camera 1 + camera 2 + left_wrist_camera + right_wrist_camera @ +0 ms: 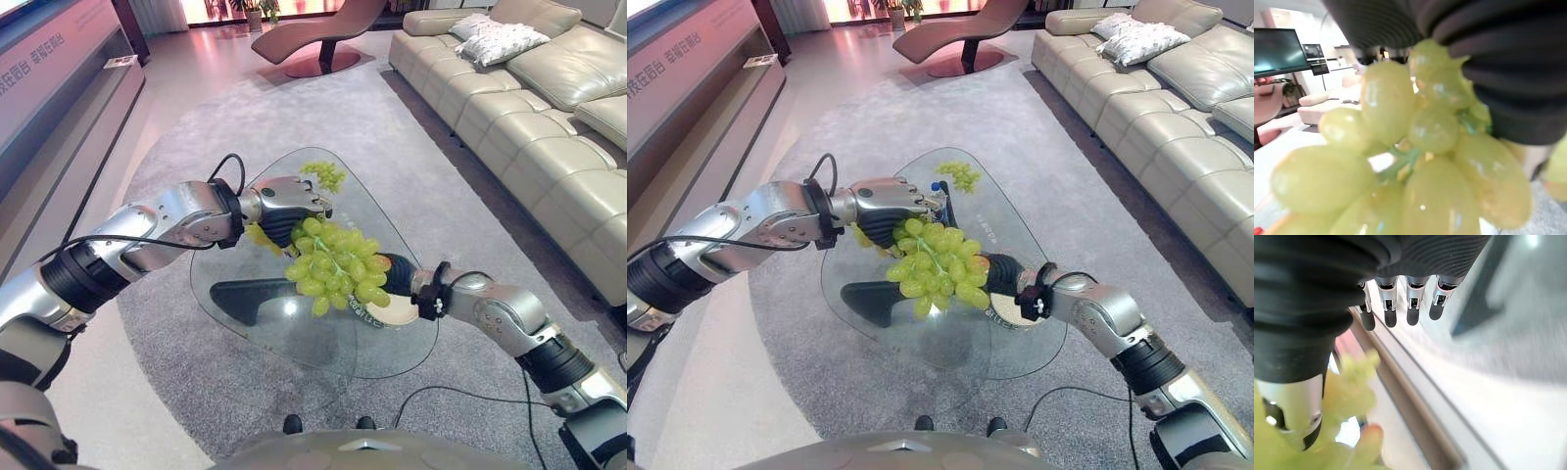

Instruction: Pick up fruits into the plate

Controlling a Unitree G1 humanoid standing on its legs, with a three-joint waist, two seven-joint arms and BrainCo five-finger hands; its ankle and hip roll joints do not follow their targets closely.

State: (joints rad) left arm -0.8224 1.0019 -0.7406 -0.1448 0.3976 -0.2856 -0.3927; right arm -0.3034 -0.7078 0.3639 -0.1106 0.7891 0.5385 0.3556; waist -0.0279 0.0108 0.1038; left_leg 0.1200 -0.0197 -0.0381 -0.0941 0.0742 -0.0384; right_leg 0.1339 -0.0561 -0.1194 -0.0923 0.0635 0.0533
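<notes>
The left hand (289,201) grips a grape bunch (335,264), carrying it above the plate (392,313); the right hand's (1400,303) fingers are spread wide. Another bunch (325,174) waits on the table (294,333).

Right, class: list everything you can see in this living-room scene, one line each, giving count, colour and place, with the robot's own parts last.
Large grape bunch: one, green, hanging from the left hand above the table.
Small grape bunch: one, green, lying at the table's far edge.
Plate: one, pale, on the table by the right hand.
Glass table: one, clear top on a dark base, on the rug.
Rug: one, grey, under the table.
Sofa: one, cream, along the right.
Lounge chair: one, brown, at the far end.
Left hand: one, curled round the large bunch's top.
Right hand: one, at the plate, behind the grapes.
</notes>
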